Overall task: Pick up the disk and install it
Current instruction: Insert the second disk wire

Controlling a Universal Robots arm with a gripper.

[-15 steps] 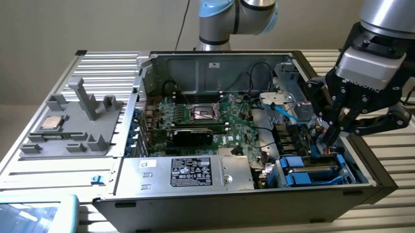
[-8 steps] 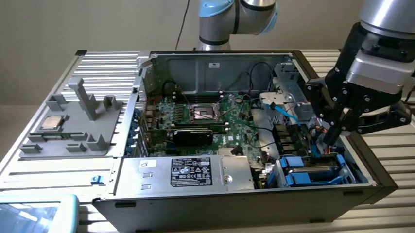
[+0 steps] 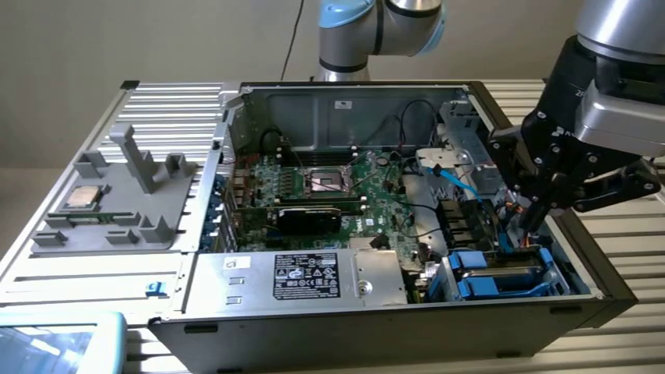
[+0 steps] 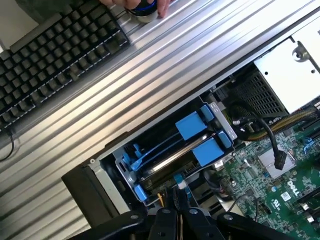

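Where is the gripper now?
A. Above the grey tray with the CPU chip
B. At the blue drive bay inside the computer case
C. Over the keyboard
B: the gripper, fingers shut, hangs over the blue drive bay in the open case.

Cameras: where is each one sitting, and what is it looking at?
Exterior view: off the arm, above and in front of the open computer case, looking down into it; the arm and its pincer show at the exterior view's right.
Wrist view: on the wrist, looking down past the shut pincer at the blue drive bay, a keyboard beyond the case.
Shared: the pincer, the drive bay, the motherboard.
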